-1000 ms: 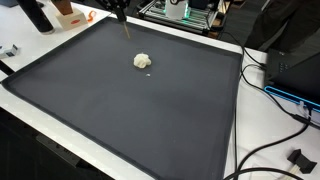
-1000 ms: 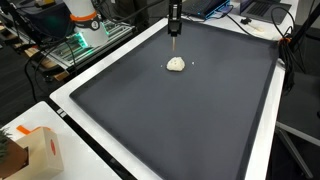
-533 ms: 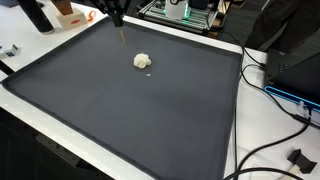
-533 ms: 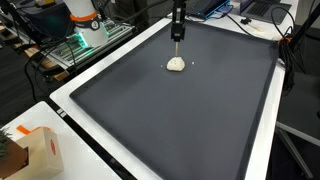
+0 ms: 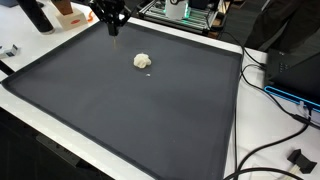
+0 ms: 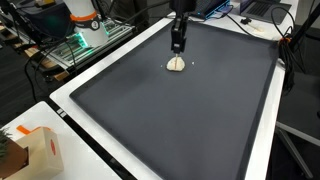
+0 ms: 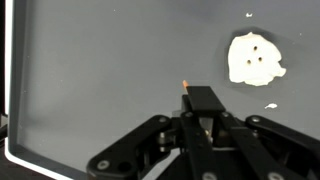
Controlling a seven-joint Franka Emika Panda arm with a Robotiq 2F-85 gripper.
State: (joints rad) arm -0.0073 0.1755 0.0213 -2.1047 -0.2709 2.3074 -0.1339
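Note:
A small white crumpled lump [image 5: 143,61] [image 6: 176,64] lies on the black mat [image 5: 150,120] [image 6: 180,120], towards its far side. In the wrist view the lump [image 7: 255,58] sits at the upper right, with tiny white crumbs beside it. My gripper [image 5: 113,22] [image 6: 178,44] [image 7: 203,112] hangs above the mat close to the lump. It is shut on a thin stick whose orange tip [image 7: 183,86] points down at the mat. The tip is apart from the lump.
A white table border [image 5: 40,140] frames the mat. An orange-and-white box [image 6: 35,150] stands on one corner. Cables [image 5: 270,150] run along one side. Electronics with green lights [image 6: 85,38] and a rack [image 5: 180,12] stand at the far edge.
The gripper has come down into view over the mat with the stick, nearer the surface beside the lump. The lump has not moved.

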